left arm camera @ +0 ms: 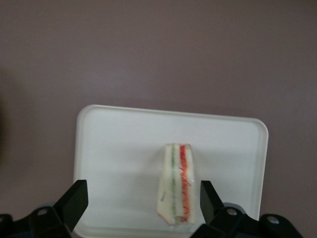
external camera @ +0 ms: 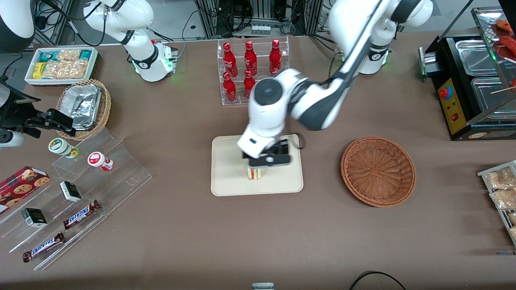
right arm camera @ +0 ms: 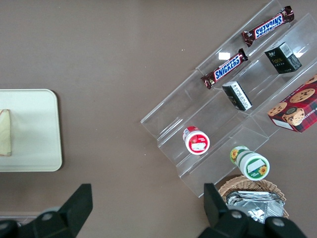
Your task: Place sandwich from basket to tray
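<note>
The sandwich (left arm camera: pixel 176 184) already stands on the tray (external camera: pixel 225 183), and the basket (external camera: pixel 378 170), which lies toward the working arm's end of the counter (external camera: pixel 258 241), has nothing in it, so I judge the main part of the task as done. What is left, I think, is only that the arm lifts away from the tray. The tool (left arm camera: pixel 143 201) hangs directly above the sandwich; in the wrist view its two fingers (left arm camera: pixel 74 201) are spread wide, one on each side, and they do not touch the wrap, so it holds nothing. From the front camera the sandwich shows only as a small striped block under the tool, at about the middle of the tray and a little toward the 6 o'clock rim, the one nearer to this camera. It stands on a bread edge, with the filling face turned up toward the wrist camera. In that view the red and green stripes run from about 12 o'clock to 6 o'clock, and this is also its long axis. This line lies across the gap between the open fingers, so they stand at the two bread faces. I cannot tell which way the pointed tip of the wedge goes.
</note>
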Controlling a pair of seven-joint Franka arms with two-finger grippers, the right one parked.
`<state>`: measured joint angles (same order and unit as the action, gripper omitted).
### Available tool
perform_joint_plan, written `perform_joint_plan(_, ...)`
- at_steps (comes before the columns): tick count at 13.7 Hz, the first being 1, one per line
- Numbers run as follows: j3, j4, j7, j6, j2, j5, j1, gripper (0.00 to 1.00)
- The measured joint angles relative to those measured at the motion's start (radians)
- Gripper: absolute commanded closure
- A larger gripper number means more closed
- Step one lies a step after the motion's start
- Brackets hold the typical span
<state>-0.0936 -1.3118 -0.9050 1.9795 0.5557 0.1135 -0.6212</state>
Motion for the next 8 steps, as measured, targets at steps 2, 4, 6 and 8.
perform_joint_plan(2,0.002,-0.053,0.003,-0.036,-0.104,-0.001,0.071,0.0)
perform_joint_plan(4,0.004,-0.151,0.061,-0.053,-0.212,-0.002,0.134,0.0)
perform_joint_plan(6,0.005,-0.272,0.143,-0.058,-0.319,-0.002,0.188,0.0)
perform_joint_plan(8,0.006,-0.358,0.241,-0.074,-0.408,-0.029,0.246,0.0)
